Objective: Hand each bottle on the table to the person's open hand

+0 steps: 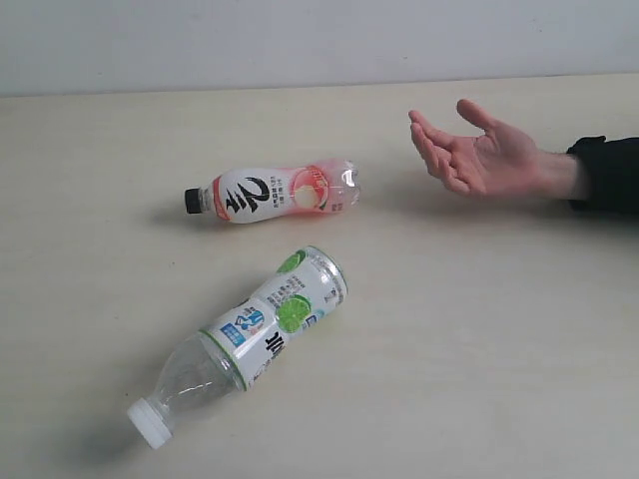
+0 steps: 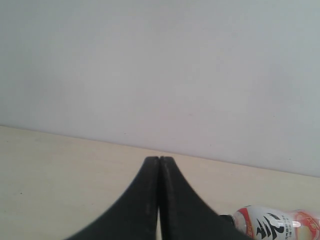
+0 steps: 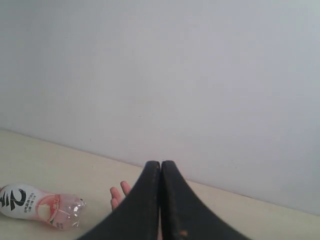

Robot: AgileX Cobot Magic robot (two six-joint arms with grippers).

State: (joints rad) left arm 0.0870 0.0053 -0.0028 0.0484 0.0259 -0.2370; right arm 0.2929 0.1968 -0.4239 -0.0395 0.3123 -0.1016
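Two bottles lie on their sides on the beige table [image 1: 499, 329]. The pink-white bottle with a black cap [image 1: 275, 192] is near the middle; it also shows as the pink-white bottle [image 2: 277, 223] and the pink-white bottle [image 3: 40, 206] in the wrist views. Nearer the front lies the green-lime bottle with a white cap [image 1: 245, 339]. The person's open hand [image 1: 479, 152] hovers palm up at the right, and the hand's fingers [image 3: 119, 195] peek past my right gripper. My left gripper [image 2: 159, 159] and right gripper [image 3: 161, 163] are both shut and empty. Neither gripper shows in the exterior view.
A pale wall [image 1: 300, 40] runs along the table's far edge. The person's black sleeve [image 1: 607, 175] enters from the right.
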